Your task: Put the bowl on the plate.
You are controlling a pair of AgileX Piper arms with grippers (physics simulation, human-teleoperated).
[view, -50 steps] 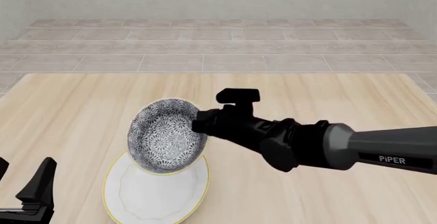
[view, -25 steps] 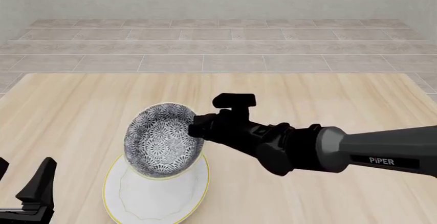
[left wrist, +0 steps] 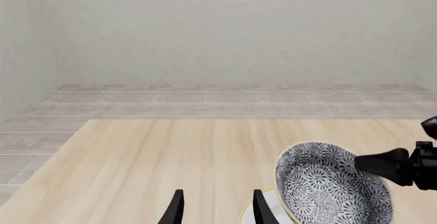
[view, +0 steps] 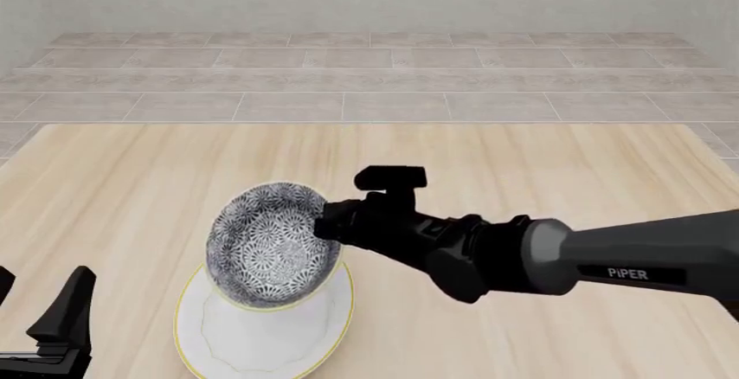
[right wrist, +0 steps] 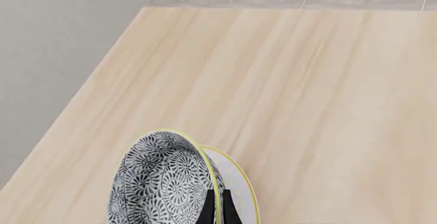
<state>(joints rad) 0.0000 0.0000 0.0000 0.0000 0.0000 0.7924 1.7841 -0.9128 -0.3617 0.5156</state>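
R gripper [view: 327,223] is pinched on the rim of the bowl [view: 273,247], fingers nearly closed w/ the bowl wall between them; the R wrist view shows the thin dark fingertips [right wrist: 217,206] straddling the yellow rim. Bowl is tilted steeply, opening facing camera side, lower edge over the far part of the plate [view: 248,331]; can't tell if it touches yet. Plate lies flat on the table [view: 555,163], near edge, directly below and slightly nearer than the bowl. Key relation: bowl hangs off the gripper's left side, over the plate's far half, so it prob needs levelling plus a short shift toward centre before lowering. L gripper [view: 41,314] is parked at the near-left, fingers apart, holding nothing; R arm does the job.
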